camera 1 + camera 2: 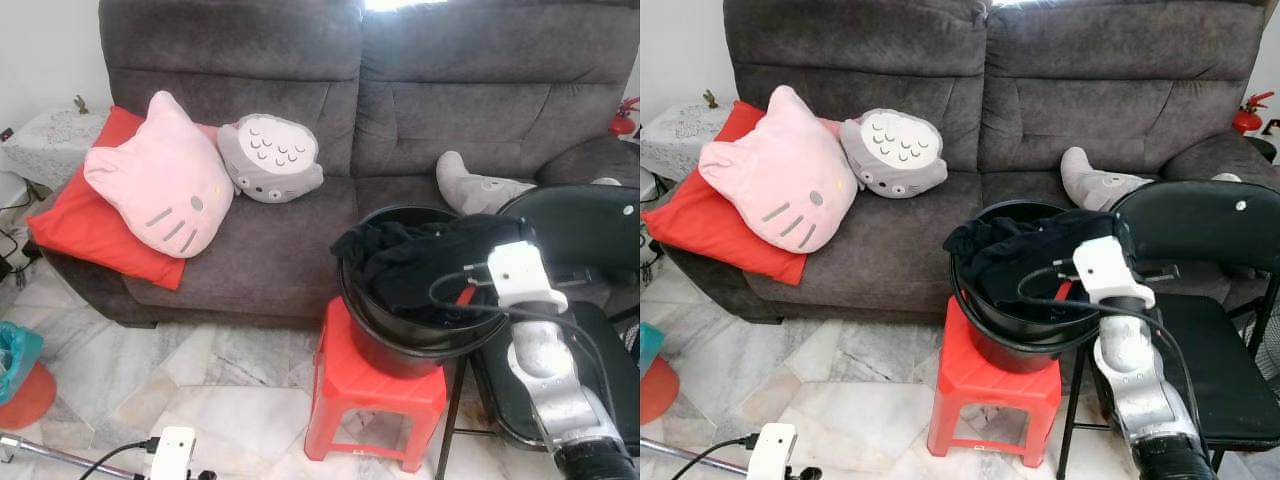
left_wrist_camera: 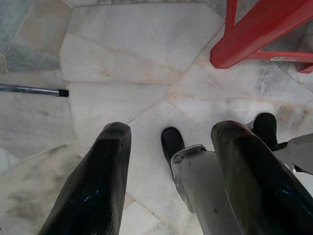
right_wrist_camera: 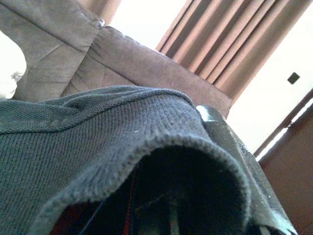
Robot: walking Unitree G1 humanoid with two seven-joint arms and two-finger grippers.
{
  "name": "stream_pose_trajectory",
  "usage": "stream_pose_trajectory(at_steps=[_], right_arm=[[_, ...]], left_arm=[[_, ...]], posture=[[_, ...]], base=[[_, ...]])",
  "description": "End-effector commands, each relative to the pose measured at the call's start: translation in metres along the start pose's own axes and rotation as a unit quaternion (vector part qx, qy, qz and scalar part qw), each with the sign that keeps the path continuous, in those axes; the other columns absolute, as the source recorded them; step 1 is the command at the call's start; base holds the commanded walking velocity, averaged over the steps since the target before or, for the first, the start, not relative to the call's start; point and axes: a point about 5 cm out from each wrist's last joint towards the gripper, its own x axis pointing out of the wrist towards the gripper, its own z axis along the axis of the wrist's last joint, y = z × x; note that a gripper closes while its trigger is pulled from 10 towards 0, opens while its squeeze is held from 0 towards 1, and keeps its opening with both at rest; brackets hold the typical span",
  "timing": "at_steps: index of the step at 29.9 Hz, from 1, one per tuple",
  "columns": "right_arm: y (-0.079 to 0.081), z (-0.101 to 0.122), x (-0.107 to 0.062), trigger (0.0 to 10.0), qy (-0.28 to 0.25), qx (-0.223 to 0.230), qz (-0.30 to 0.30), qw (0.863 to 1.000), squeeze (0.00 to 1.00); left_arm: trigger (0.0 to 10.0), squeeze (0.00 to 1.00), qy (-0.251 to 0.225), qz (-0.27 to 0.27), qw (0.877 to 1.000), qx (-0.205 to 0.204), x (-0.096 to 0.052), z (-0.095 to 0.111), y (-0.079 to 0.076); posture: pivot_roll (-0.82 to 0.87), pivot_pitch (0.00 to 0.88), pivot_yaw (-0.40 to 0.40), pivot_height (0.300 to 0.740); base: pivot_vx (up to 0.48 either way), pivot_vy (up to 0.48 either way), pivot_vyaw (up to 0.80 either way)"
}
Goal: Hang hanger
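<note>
I see a round black plastic bucket (image 1: 400,345) stuffed with dark crumpled clothes (image 1: 420,260) on a red plastic stool (image 1: 372,392); my right arm (image 1: 535,340) reaches into it; grey fabric sofa (image 1: 400,90) behind.

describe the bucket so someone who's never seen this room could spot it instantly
Find the grey sofa along the back of the room; in front of its middle stands a small red plastic stool on the marble floor. The black bucket sits on that stool, with dark clothing heaped over its rim. It is the one round black tub, beside the black chair, where the right claw reaches in.
</note>
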Motion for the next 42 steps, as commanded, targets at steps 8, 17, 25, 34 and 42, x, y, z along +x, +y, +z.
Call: stream_pose_trajectory(at_steps=[8,17,25,34,42], right_arm=[[-0.030,0.037,0.024,0.0,-0.047,0.010,-0.019,0.999,0.00],[-0.054,0.052,0.048,0.1,-0.052,-0.009,-0.023,0.998,0.00],[-0.030,0.027,0.048,10.0,0.042,-0.009,0.109,0.993,0.00],[-0.011,-0.002,0.027,10.0,0.127,0.019,0.245,0.961,0.00],[-0.013,-0.005,0.020,10.0,0.147,-0.007,0.323,0.935,1.00]], left_arm=[[10.0,0.00,0.005,0.003,1.000,0.005,-0.001,-0.002,0.003],[10.0,0.00,0.005,0.002,1.000,0.005,-0.001,-0.001,0.003],[10.0,0.00,0.006,0.001,1.000,0.004,0.000,-0.001,0.003],[10.0,0.00,0.009,-0.001,1.000,0.005,0.000,-0.001,0.003],[10.0,0.00,0.011,-0.004,1.000,0.005,0.000,-0.002,0.002]], posture=[[-0.07,0.000,-0.006,0.740],[-0.07,0.000,-0.003,0.740],[-0.07,0.000,-0.003,0.740],[-0.07,0.000,0.000,0.740],[-0.07,0.000,-0.003,0.740]], base=[[0.000,0.000,0.00],[0.000,0.000,0.00],[0.000,0.000,0.00],[0.000,0.000,0.00],[0.000,0.000,0.00]])
